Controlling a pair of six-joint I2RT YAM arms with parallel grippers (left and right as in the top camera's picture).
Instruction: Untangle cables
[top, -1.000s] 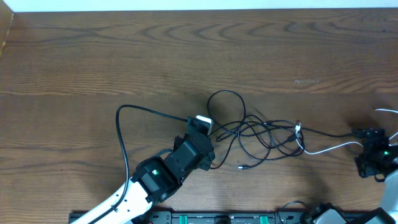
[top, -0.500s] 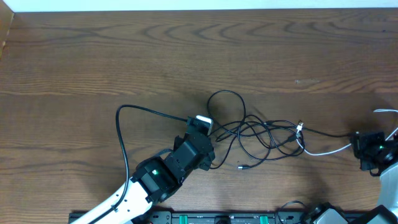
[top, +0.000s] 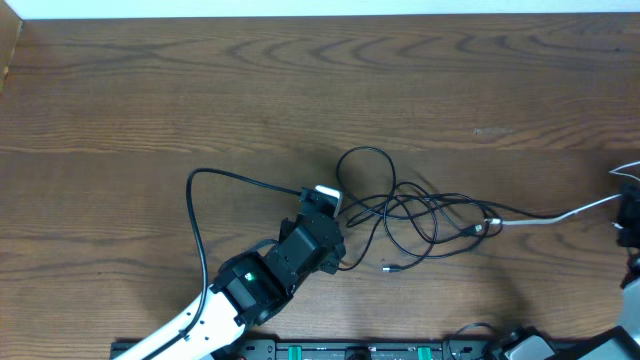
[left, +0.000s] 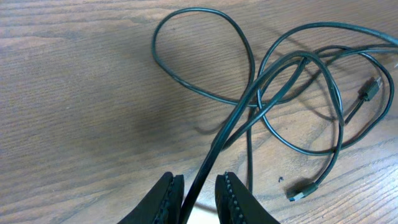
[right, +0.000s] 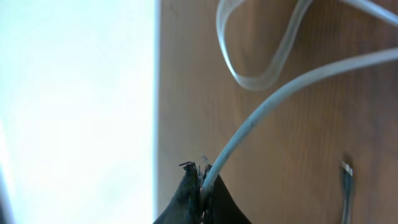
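- Rightward, away from the tangle (top: 420, 215), the right gripper (top: 630, 218) has gone to the edge of the overhead view. The white cable (top: 560, 213), which sagged in a curve before, now runs almost straight from that gripper to the tangle's right side.
- Its jaws are pinched fully together on the white cable. The wrist view shows the cord coming straight out from between the closed tips.
- At the tangle's left side, the left gripper (top: 320, 203) has not shifted.
- Its jaws stand only a narrow slot apart, and a black cable (left: 217, 149) runs down into that slot and is held there.
- On the side away from the tangle, a long cord (top: 192, 215) arcs out from the left gripper in a wide bend. Whether it is the same cable as the held one cannot be told.
- Several black loops crossing one another make up the tangle, which lies on the table (top: 200, 90). One round loop sticks out at its far side.
- Just beside the tangle's near edge lies a loose plug (top: 388, 268), touched by neither gripper.
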